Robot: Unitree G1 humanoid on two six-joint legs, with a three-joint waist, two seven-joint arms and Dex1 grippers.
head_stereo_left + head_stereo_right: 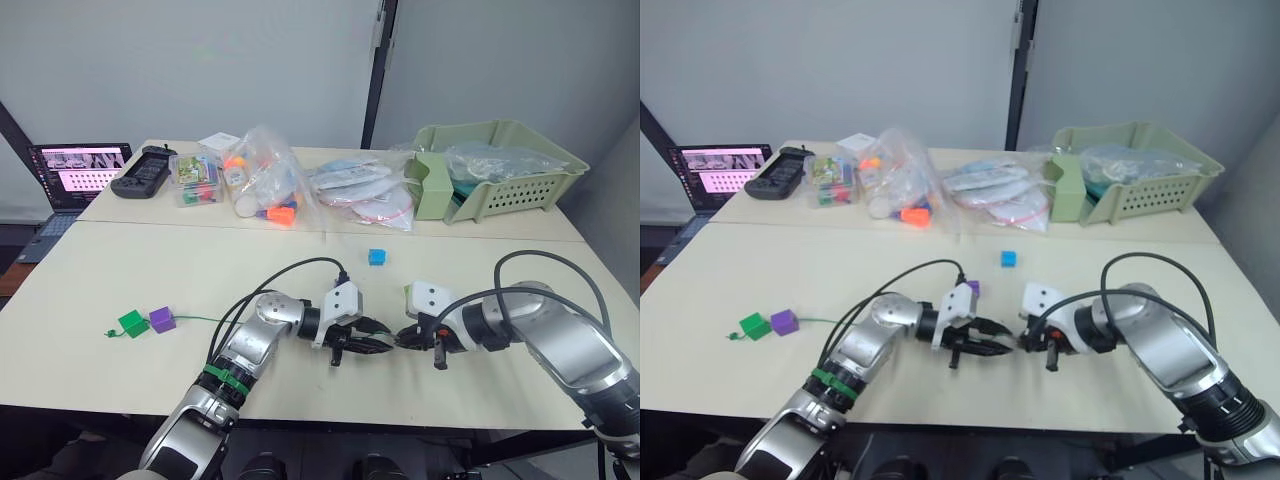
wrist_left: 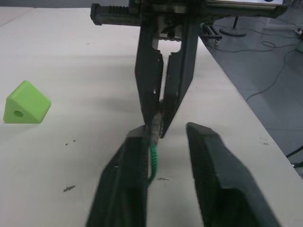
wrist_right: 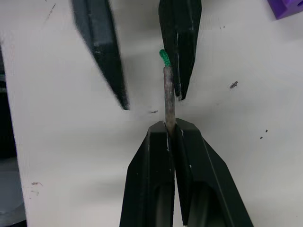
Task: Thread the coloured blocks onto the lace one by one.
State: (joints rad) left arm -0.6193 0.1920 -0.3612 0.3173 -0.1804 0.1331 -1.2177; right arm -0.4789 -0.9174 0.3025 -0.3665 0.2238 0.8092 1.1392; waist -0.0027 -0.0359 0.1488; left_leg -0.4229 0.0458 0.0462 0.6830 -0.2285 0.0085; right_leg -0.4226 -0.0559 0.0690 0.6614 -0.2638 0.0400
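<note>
The right wrist view shows the right gripper (image 3: 170,128) with its jaws clenched on the stiff grey tip of the lace (image 3: 168,97); the tip sticks out past the fingertips toward the left gripper (image 3: 149,97), and the green cord starts at its far end, right against one of the left fingers (image 3: 180,47). In the left wrist view the left gripper (image 2: 165,137) has its jaws released, with a clear gap between the two fingers; the green cord runs along the inner face of one finger (image 2: 130,179), and the pictures do not settle whether it touches. The right gripper (image 2: 163,94) faces it from the opposite side, pinched around the tip.

From the head camera, the two grippers meet tip to tip near the front edge of the tabletop (image 1: 120,270). The lace trails away to the robot's left, where a dark green block (image 1: 132,323) and a purple block (image 1: 162,320) sit touching each other at its far end; whether they are strung on it is too small to tell. A blue block (image 1: 376,257) lies alone farther back on the tabletop. A lime green block (image 2: 26,102) lies on the tabletop beside the grippers, and another purple block (image 1: 973,288) sits just behind the left wrist. A green basket (image 1: 520,190) stands at the far right corner.
</note>
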